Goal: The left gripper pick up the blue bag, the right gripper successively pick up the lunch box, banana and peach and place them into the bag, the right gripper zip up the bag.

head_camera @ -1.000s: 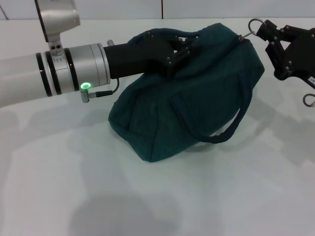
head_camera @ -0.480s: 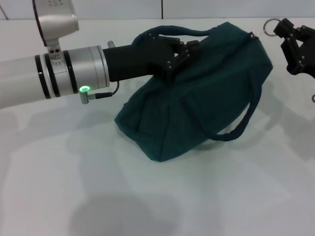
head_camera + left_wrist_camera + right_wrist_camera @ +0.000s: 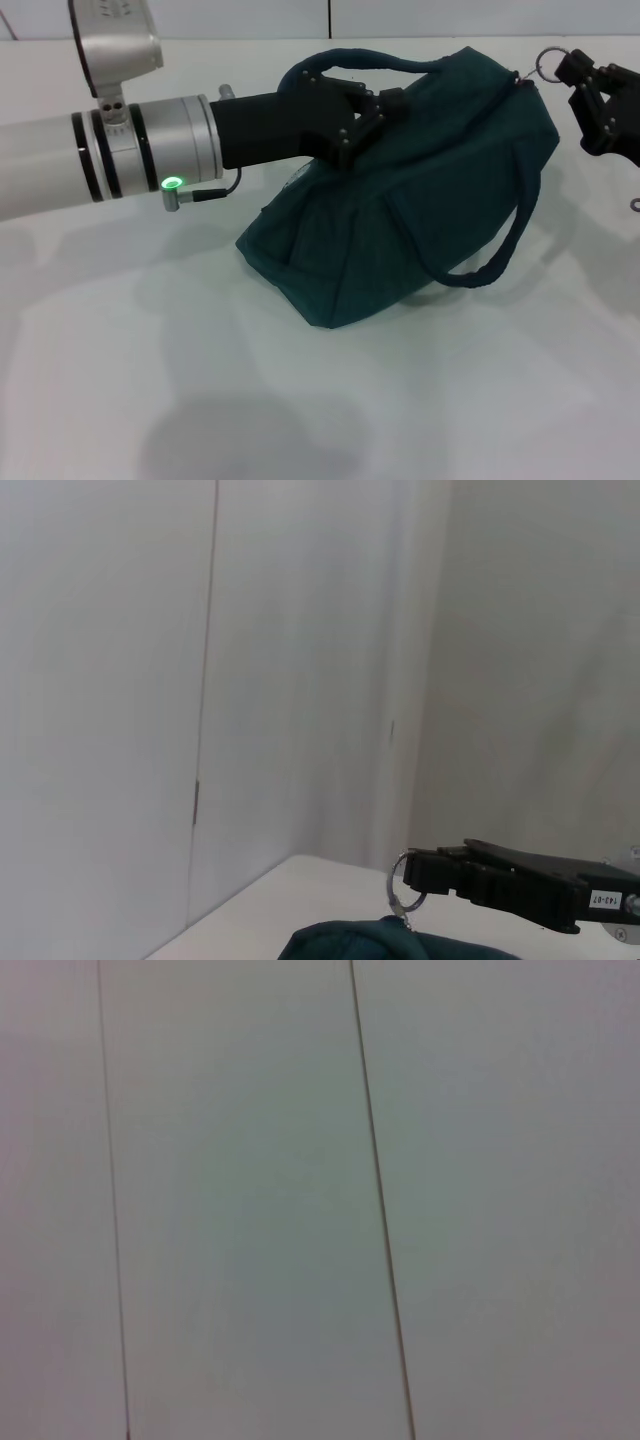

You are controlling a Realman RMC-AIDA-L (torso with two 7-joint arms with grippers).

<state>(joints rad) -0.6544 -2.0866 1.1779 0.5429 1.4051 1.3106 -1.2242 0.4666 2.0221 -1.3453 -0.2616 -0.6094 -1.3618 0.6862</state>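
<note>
Two grippers work opposite ends of one blue bag [image 3: 400,190] on the white table [image 3: 300,400]: the left gripper [image 3: 365,105], reaching in from the robot's left, has its black fingers closed on the cloth below the upper carry handle [image 3: 360,66] along the bag's top, while the right gripper [image 3: 575,78] at the far right pinches the metal zipper ring [image 3: 548,58] just off the bag's upper right corner, a grip the left wrist view confirms. The bag sits mid-table, its base resting on the surface and its top lifted. Its long axis runs on a slant from the low corner nearest the onlooker, at lower left, up to the zip end at upper right, toward the right gripper; the second handle [image 3: 495,250] droops down the near side. No lunch box, banana or peach is in sight, and the zip looks run to its end, so the job appears close to done. The risk now is a tug-of-war: should the right gripper pull on with the slider at its stop, the bag could be dragged from the left gripper's hold or tipped over, or the thin ring could slip free of the fingertips.
</note>
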